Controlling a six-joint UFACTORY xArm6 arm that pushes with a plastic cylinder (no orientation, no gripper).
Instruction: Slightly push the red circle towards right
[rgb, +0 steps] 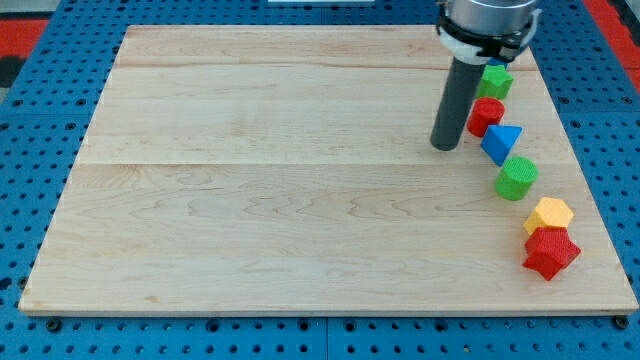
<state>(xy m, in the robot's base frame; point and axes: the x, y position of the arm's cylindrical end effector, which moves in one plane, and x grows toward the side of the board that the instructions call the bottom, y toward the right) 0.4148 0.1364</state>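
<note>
The red circle (487, 114) stands near the board's right edge, toward the view's top. My tip (445, 147) rests on the board just left of it and slightly below, with a small gap between. A green star (496, 80) sits right above the red circle. A blue triangle (501, 142) touches the red circle from below right. A green circle (517, 177) lies below the triangle.
A yellow hexagon (549, 214) and a red star (550, 251) sit close together at the view's bottom right. The wooden board (260, 180) lies on a blue pegboard, and its right edge runs close behind the column of blocks.
</note>
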